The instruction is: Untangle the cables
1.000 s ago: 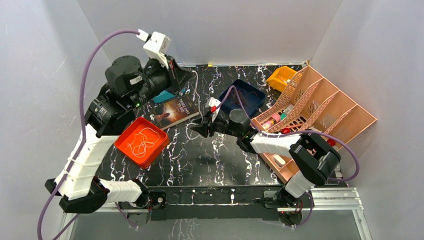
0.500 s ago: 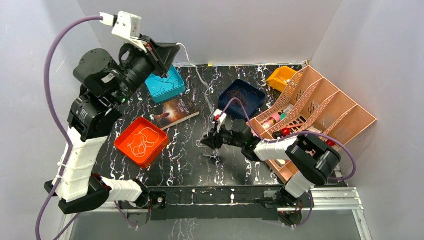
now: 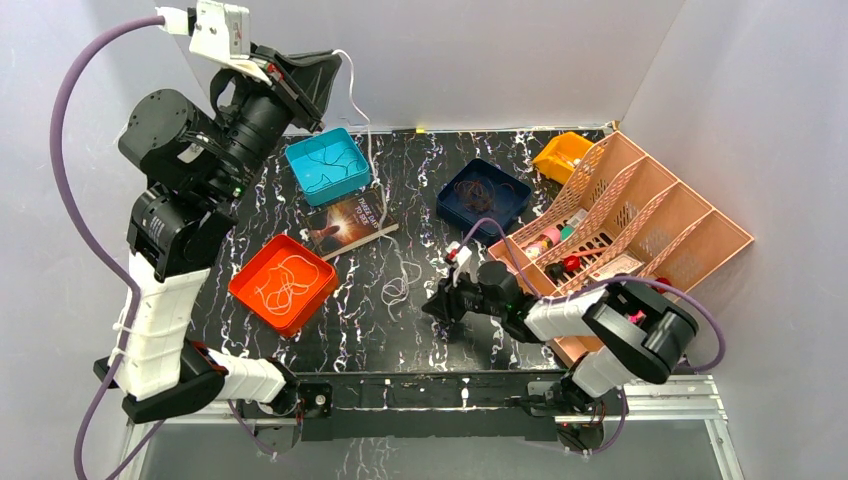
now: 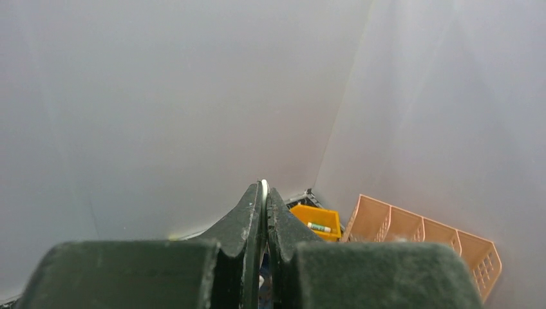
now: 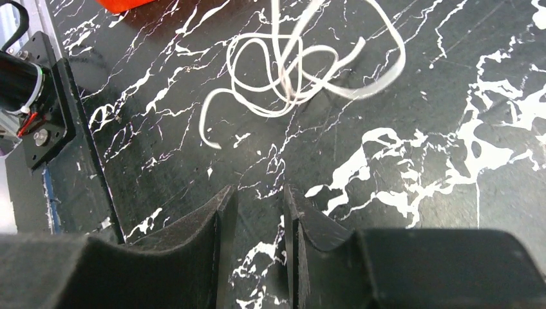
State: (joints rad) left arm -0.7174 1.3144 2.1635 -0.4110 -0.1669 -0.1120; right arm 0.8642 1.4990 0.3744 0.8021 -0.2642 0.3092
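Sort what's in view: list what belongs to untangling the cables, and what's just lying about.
Belongs to the job:
white cable, pinched in the left claw, hanging to a loose coil
right claw, open near that coil
dark cable in teal tray
whitish cable in orange tray
brown cable in navy tray

Lying about:
book
yellow bin
pink organizer

Left arm reared high, far left; left gripper (image 3: 330,65) pinched on white cable (image 4: 264,185). Right gripper (image 5: 259,190) low, near side, jaws slightly apart.

White cable (image 5: 285,90) hanging from left gripper to table
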